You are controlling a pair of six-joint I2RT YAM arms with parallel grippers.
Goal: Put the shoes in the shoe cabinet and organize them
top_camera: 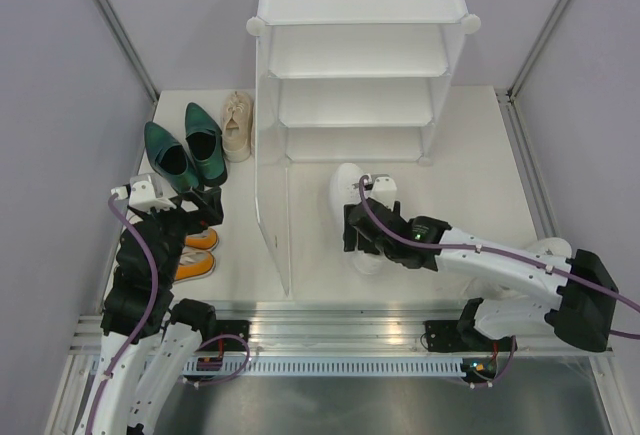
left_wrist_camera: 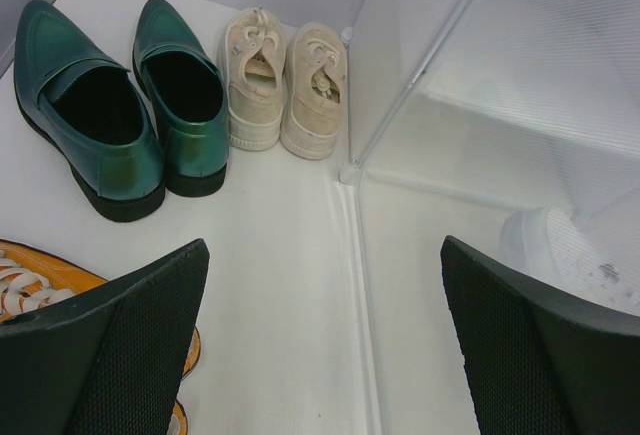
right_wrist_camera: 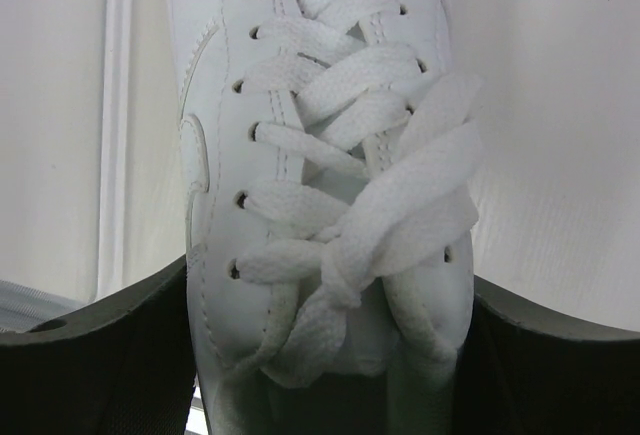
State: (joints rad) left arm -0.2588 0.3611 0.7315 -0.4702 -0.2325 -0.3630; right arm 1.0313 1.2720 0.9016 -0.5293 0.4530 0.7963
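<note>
Right gripper (right_wrist_camera: 330, 345) clamps the white sneaker (right_wrist_camera: 320, 105) across its collar, likely to carry it toe-first into the shoe cabinet (top_camera: 360, 0) — left gripper (left_wrist_camera: 325, 335) spread wide, empty, near the tabletop's (top_camera: 470, 155) left edge.

On our white bench (top_camera: 470, 175) we see the shoe cabinet (top_camera: 360, 65) standing at the back. Left of it lie green heels (top_camera: 185, 153), cream sneakers (top_camera: 237, 125) and, nearer us, orange sneakers (top_camera: 198, 253). A white sneaker (top_camera: 347, 185) sits before its open front.
</note>
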